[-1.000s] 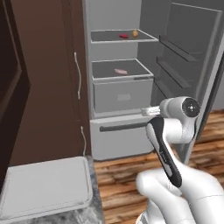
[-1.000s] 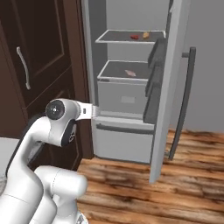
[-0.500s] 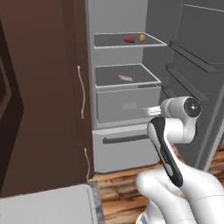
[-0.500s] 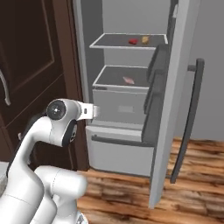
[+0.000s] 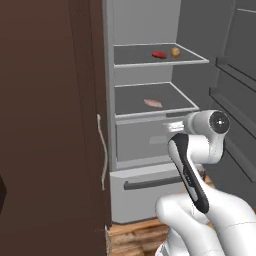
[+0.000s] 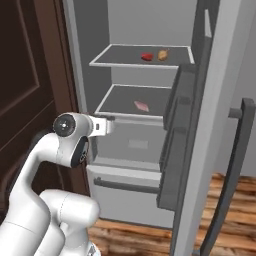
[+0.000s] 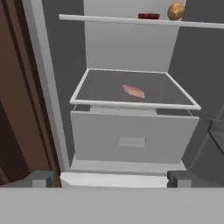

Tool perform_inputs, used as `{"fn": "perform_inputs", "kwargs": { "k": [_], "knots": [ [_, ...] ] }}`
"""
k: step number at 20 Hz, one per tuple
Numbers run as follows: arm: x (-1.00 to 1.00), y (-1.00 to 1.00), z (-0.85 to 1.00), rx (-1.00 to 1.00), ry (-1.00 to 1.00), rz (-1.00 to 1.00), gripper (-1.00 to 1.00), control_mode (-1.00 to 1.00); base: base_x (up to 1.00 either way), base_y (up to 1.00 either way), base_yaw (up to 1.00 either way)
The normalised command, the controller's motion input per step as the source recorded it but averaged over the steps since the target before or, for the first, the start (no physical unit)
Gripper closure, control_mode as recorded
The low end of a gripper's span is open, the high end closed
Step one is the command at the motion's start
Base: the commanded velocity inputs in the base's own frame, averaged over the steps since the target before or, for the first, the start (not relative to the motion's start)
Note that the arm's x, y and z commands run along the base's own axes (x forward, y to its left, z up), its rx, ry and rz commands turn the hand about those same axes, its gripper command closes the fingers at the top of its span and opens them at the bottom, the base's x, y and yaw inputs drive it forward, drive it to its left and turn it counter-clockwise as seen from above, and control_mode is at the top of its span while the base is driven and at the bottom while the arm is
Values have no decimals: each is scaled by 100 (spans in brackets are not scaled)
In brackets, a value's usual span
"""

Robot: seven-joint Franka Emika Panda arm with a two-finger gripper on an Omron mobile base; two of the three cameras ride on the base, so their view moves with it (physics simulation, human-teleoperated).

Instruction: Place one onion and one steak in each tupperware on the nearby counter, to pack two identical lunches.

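The fingers (image 7: 113,178) are seen wide apart, with nothing held, facing the open fridge (image 5: 145,125). A steak (image 7: 134,91) is seen on the middle shelf; a red steak (image 5: 159,54) and an onion (image 5: 175,51) are seen on the upper shelf.

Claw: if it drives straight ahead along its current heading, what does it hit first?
Probably the grey front of the fridge drawer, which sits dead ahead of the claw in the hand view. The pink steak lies higher, on the shelf above that drawer. Depth is unclear.
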Motion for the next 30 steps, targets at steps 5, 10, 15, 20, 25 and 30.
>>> {"fn": "perform_inputs", "kwargs": {
  "k": [5,10,15,20,25,30],
  "knots": [
    [0,0,0,0,0,0,-100,100,48,-35,-7],
    [0,0,0,0,0,0,-100,100,55,-20,-7],
    [0,0,0,0,0,0,-100,100,84,0,-2],
    [0,0,0,0,0,0,-100,100,63,0,0],
    [0,0,0,0,0,0,-100,100,41,-6,0],
    [0,-1,0,0,3,1,-100,-100,4,0,5]
  ]
}}
